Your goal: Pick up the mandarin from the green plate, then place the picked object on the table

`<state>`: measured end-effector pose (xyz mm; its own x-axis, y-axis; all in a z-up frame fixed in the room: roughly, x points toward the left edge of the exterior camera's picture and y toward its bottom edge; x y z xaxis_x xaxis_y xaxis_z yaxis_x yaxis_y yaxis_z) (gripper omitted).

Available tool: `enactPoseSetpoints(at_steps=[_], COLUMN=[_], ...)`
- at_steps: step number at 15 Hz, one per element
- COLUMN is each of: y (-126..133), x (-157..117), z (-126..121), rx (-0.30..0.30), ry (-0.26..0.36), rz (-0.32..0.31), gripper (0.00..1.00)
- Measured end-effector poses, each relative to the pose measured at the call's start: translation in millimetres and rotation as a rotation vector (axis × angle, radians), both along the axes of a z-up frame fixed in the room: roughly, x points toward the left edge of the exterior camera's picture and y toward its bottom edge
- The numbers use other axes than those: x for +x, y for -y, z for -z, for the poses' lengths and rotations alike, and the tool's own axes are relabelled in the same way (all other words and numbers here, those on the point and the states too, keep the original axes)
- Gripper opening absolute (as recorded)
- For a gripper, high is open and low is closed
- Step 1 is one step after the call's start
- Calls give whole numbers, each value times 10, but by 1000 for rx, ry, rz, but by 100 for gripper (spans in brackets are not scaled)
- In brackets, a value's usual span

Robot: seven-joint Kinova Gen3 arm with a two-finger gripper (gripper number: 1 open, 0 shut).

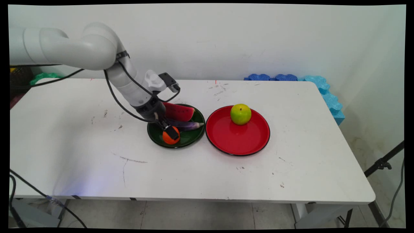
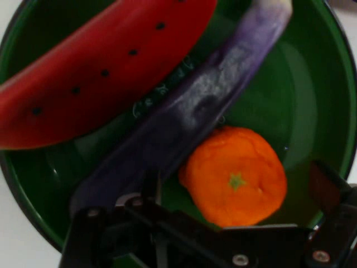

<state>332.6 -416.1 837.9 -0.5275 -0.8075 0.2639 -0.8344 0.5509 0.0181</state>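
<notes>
Orange: an orange (image 1: pixel 170 136) (image 2: pixel 234 176) lay in the near-left part of a dark green plate (image 1: pixel 190 139) (image 2: pixel 329 84), which sat around the middle of the white table (image 1: pixel 81 145), a little toward the far edge.

Tool: the black tool (image 1: pixel 168 129) (image 2: pixel 240 187) was down at the plate, its fingers spread to either side of the orange. The hand view showed a sliver of green between each finger and the fruit, so nothing was pinched and the orange appeared to rest on the plate.

Plate-mates: a purple eggplant (image 1: pixel 187 125) (image 2: pixel 206 106) lay just beside the orange on its far side, pointing toward the table's right end. A watermelon slice (image 1: pixel 178 112) (image 2: pixel 100 72) lay beyond the eggplant, against the plate's far rim.

Red plate: a red plate (image 1: pixel 239 142) sat just to the right of the green one, the rims nearly meeting. It held only a green apple (image 1: pixel 240 114), near its far rim.

Standing: three items in the green plate, one in the red.

Surroundings: blue foam mats (image 1: pixel 326 94) lined the wall past the table's far right corner.
</notes>
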Motion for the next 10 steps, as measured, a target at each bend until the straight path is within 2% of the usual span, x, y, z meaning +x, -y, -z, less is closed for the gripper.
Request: enactPoseSetpoints(at_steps=[4,5,10], y=[54,64,84], x=[-44,-54,-94], z=[103,121,174], rx=[0,0,-1], ry=[9,11,9], rz=[-29,-34,-30], gripper=[100,0,0])
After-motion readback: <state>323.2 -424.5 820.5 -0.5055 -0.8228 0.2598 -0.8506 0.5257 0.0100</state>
